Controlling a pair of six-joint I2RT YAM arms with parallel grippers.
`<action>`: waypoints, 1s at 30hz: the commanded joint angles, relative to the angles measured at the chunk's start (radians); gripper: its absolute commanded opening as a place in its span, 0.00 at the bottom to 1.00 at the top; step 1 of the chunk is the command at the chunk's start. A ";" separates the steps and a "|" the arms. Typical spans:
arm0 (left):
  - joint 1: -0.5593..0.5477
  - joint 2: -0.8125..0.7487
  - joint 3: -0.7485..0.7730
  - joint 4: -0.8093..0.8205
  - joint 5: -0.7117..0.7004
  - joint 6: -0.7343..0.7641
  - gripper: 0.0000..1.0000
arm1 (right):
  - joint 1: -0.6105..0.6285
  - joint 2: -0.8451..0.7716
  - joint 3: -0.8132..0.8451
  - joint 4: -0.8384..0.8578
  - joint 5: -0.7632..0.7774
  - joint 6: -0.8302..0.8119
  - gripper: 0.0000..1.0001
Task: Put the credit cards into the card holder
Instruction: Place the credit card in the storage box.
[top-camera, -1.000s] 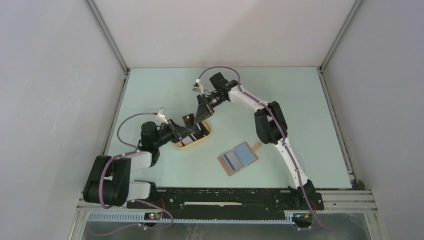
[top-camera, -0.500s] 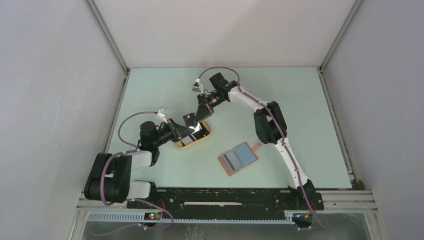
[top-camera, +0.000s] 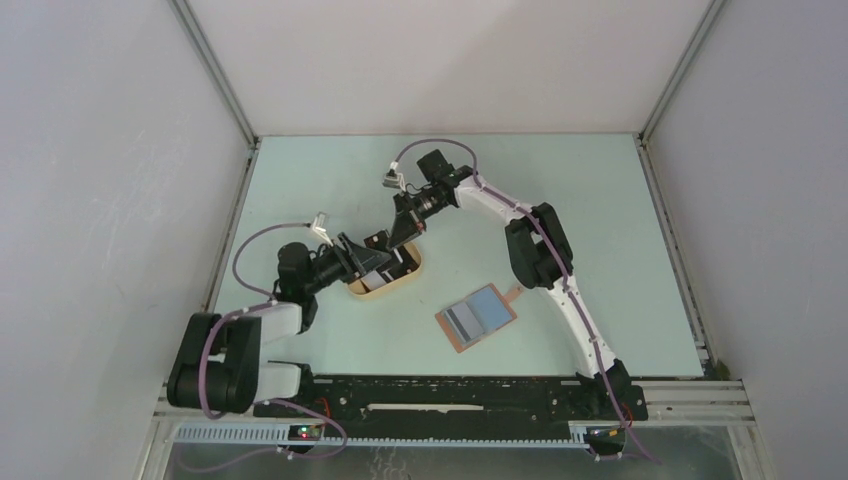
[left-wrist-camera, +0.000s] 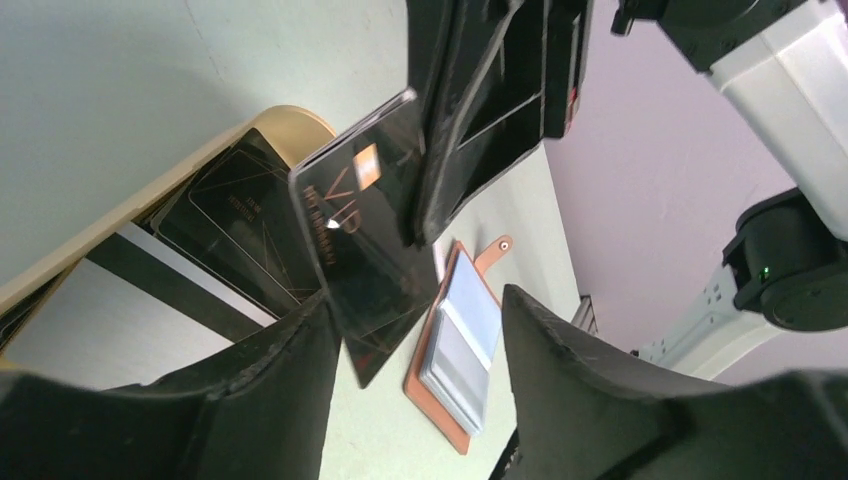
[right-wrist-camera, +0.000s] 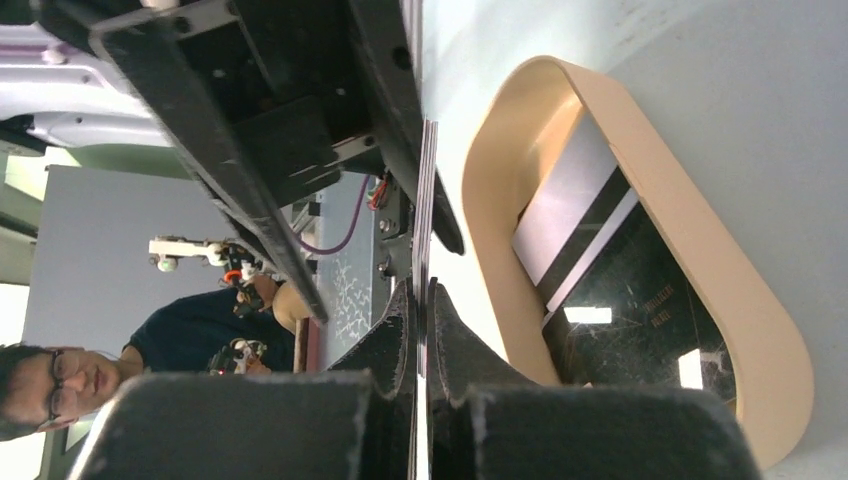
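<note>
- Left arm (top-camera: 275, 318) — white shells between bulky black joints.
- Right arm (top-camera: 578, 322): the same white and black, with a green light (left-wrist-camera: 765, 272) on one black joint.
- Purple cables (top-camera: 205, 385) run along both arms to white plugs (top-camera: 320, 222) near the wrists.
- Left gripper (left-wrist-camera: 418, 303): matte black fingers (left-wrist-camera: 620, 390), edges rough and scuffed.
- Right gripper (right-wrist-camera: 422, 290) — black, flat inner faces.
- Black base rail (top-camera: 450, 395).

credit cards (right-wrist-camera: 620, 300) in tray (right-wrist-camera: 660, 190), card holder (top-camera: 477, 318) right of tray
</note>
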 joint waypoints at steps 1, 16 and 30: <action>-0.010 -0.108 0.039 -0.179 -0.096 0.105 0.66 | 0.012 -0.073 -0.012 0.008 0.065 0.015 0.00; -0.029 -0.029 0.050 -0.062 -0.060 0.016 0.31 | 0.023 -0.088 -0.032 0.050 0.031 0.074 0.00; 0.008 0.031 0.038 0.062 0.039 -0.003 0.00 | -0.022 -0.080 -0.027 0.024 -0.083 -0.006 0.41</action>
